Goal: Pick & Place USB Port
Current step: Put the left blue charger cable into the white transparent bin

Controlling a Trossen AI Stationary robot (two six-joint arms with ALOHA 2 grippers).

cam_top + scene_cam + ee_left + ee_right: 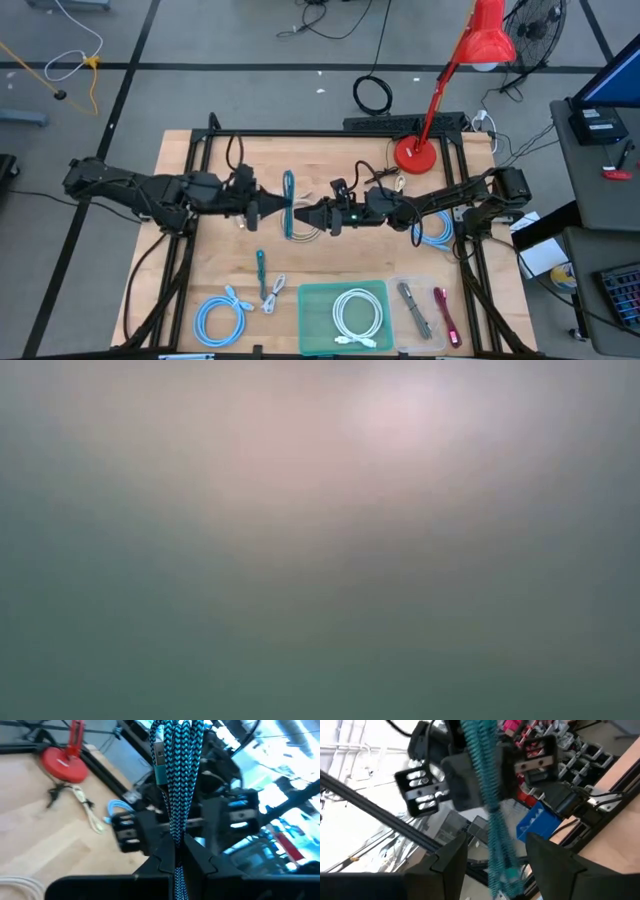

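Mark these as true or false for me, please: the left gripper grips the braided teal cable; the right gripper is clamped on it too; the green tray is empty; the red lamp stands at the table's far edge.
1. True: the left gripper is shut on the braided teal cable.
2. False: the right gripper is open, fingers either side of it.
3. False: the green tray holds a white cable.
4. True: the red lamp stands there.

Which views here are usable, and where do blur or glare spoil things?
High view: sharp, evenly lit, the braided teal cable readable between both arms. Low view: a featureless haze, nothing identifiable. Left wrist view: the cable crisp near the left claw, background bright and washed out. Right wrist view: motion-blurred, the cable smeared past the right claw.
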